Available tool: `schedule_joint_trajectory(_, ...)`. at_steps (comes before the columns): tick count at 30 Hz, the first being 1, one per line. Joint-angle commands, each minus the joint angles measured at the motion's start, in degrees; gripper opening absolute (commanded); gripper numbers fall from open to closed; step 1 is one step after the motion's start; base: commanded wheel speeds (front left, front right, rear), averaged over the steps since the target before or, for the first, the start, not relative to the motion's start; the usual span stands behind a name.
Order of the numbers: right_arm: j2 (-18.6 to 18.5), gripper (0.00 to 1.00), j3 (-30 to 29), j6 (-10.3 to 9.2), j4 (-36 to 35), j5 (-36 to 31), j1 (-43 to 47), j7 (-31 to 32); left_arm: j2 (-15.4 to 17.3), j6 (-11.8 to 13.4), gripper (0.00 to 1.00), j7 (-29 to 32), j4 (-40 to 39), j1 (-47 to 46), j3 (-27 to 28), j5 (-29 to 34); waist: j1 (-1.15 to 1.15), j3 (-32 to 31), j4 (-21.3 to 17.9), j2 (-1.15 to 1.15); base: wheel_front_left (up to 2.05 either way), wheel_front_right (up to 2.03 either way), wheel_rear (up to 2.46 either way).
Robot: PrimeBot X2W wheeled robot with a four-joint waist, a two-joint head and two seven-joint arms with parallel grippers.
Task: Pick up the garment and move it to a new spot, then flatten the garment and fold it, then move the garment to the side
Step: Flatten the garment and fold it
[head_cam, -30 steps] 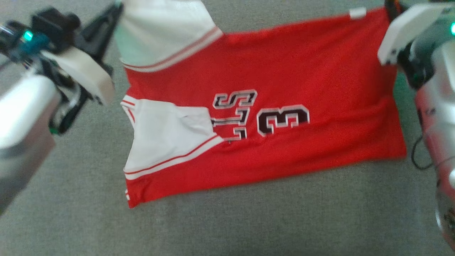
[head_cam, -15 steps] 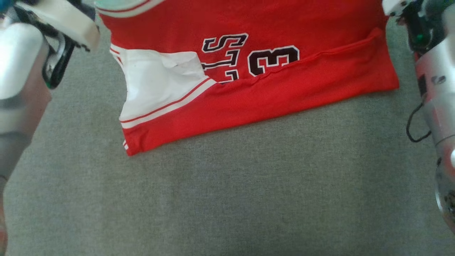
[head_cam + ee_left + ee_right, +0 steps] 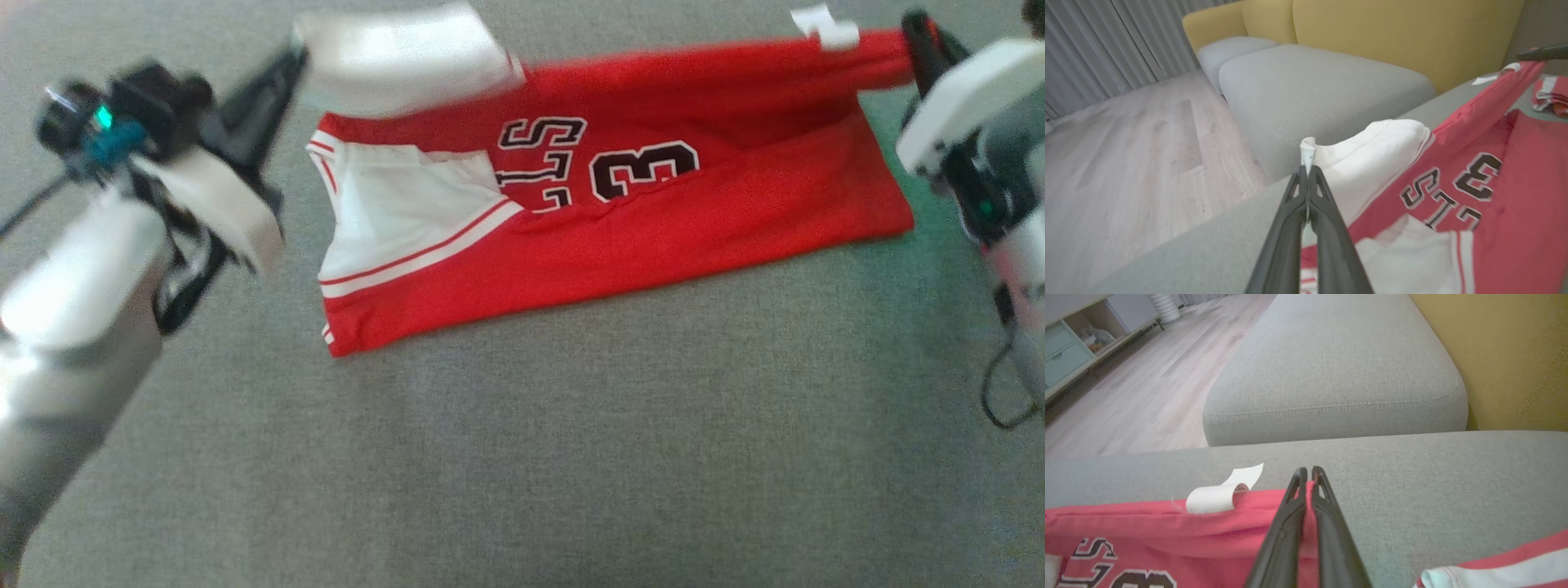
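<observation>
The left gripper (image 3: pixel 1308 170) is clenched hard on the sleeve (image 3: pixel 1372 155), fingers pressed together with a sliver of white fabric poking out past the tips. In the head view it sits at ten o'clock, holding that sleeve lifted. Over at two o'clock the right gripper (image 3: pixel 1308 473) is pinched on the red top edge of the jersey (image 3: pixel 653 220), with a white tag (image 3: pixel 1220 494) curling up just beside its tips, toward nine o'clock in the right wrist view. Between the two the jersey's top edge is raised and pulled taut, while its lower part lies on the grey cushion (image 3: pixel 522 457), filling the head view from the centre up toward twelve o'clock. Black lettering and a big 3 show on the red, and the other sleeve (image 3: pixel 400 212) lies flat on the body at the nine o'clock end. Further out there's a second grey cushion (image 3: pixel 1339 367), a yellow sofa back (image 3: pixel 1392 36) and a pale wooden floor (image 3: pixel 1126 143). A separate red-and-white cloth (image 3: pixel 1494 571) lies at five o'clock in the right wrist view.
</observation>
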Motion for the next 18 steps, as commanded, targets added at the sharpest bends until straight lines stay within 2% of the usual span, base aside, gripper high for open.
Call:
schedule_joint_trajectory(1,-1.7,0.00,1.5,-0.05,-2.6,1.5,1.2,0.7,4.1,-0.2,0.00,1.5,-3.5,-0.6,1.3,-1.4,0.01,-1.2,0.8,0.00,0.00,0.00,0.00)
schedule_joint_trajectory(9,-9.5,0.00,9.2,-0.05,-6.9,6.9,8.6,7.7,12.7,-0.1,0.00,12.9,-20.2,7.7,-4.3,-6.5,0.01,-3.3,1.6,0.00,0.00,0.00,0.00)
schedule_joint_trajectory(13,-12.8,0.00,13.0,-0.05,-9.5,8.6,10.5,11.1,14.3,1.0,0.00,16.2,-24.9,10.2,-6.8,-6.1,0.01,-3.6,1.6,0.00,0.00,0.00,0.00)
schedule_joint_trajectory(18,-15.4,0.00,16.2,-0.05,-11.7,10.7,11.7,13.9,14.5,3.2,0.00,17.4,-26.8,11.5,-7.9,-5.2,0.01,-3.7,1.3,0.00,0.00,0.00,0.00)
